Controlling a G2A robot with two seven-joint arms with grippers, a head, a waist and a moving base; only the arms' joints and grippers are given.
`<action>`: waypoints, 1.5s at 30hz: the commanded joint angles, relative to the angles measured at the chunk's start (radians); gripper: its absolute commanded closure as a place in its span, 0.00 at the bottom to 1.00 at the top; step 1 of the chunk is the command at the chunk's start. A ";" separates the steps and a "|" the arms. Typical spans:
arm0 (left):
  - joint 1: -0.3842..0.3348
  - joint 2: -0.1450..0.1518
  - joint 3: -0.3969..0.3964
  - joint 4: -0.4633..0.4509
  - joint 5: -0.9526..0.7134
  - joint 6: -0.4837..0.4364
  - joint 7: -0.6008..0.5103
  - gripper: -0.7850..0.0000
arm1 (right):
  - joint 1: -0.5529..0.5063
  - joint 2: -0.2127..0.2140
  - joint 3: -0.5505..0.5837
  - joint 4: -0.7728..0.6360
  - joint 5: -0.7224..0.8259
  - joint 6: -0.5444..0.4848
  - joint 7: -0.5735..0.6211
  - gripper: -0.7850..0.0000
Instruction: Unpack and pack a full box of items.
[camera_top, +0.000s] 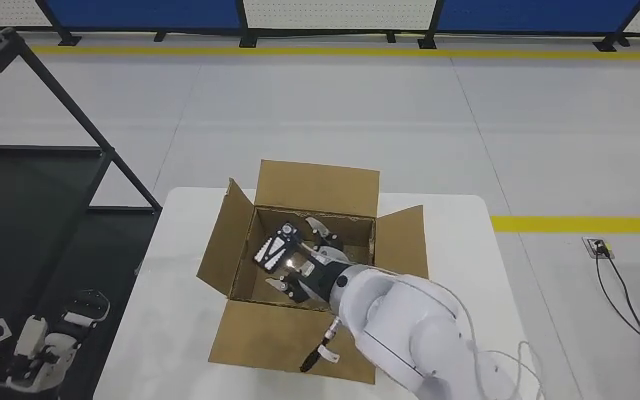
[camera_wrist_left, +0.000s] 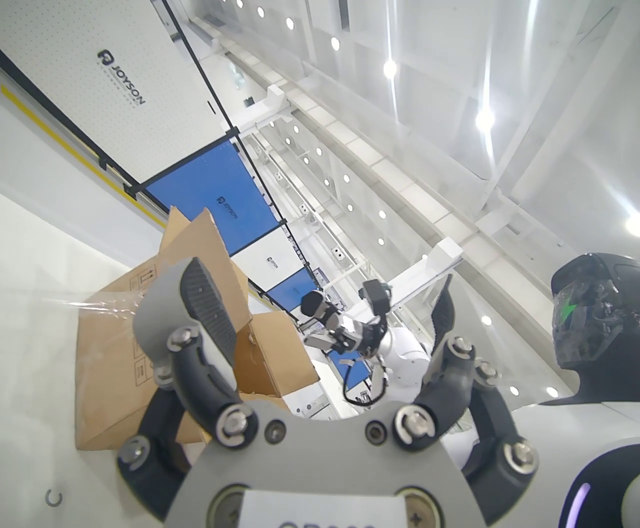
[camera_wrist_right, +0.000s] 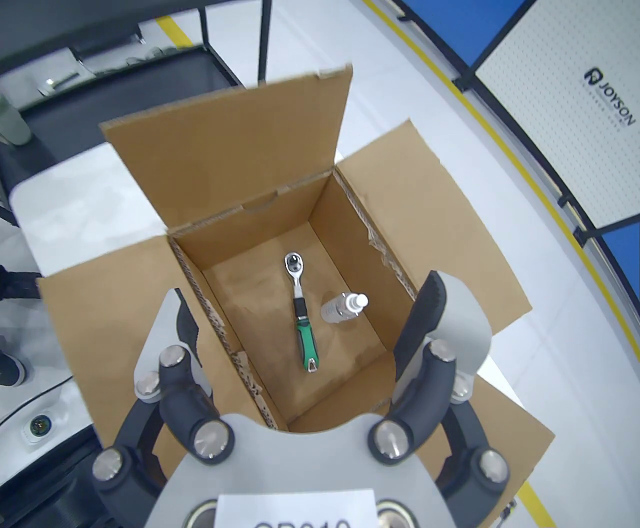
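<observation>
An open cardboard box (camera_top: 318, 188) stands on the white table (camera_top: 175, 270) with all its flaps folded out. In the right wrist view a green-handled ratchet wrench (camera_wrist_right: 302, 320) and a small clear bottle (camera_wrist_right: 342, 306) lie side by side on the floor of the box (camera_wrist_right: 240, 150). My right gripper (camera_wrist_right: 306, 290) hangs open and empty above the box mouth; the top view shows it (camera_top: 298, 262) over the box. My left gripper (camera_wrist_left: 320, 280) is open and empty, low beside the box (camera_wrist_left: 115, 350) and pointing upward. Farther off it sees the right gripper (camera_wrist_left: 335, 340).
A black metal rack (camera_top: 60, 190) stands left of the table. Bare table surface (camera_wrist_right: 75, 200) lies around the box on both sides. Blue and white partition panels (camera_top: 330, 12) line the far side of the floor.
</observation>
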 joint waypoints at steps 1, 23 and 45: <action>-0.011 0.001 -0.005 0.026 -0.004 -0.004 0.013 0.00 | -0.017 0.004 0.040 -0.089 0.035 -0.007 0.009 0.00; -0.090 0.023 -0.008 0.192 -0.092 -0.067 -0.221 0.00 | -0.121 0.037 0.448 -0.337 0.385 0.001 0.072 0.00; -0.251 0.060 0.070 0.106 0.199 0.009 -0.305 0.00 | -0.200 0.079 0.810 -0.063 0.723 0.242 0.175 0.00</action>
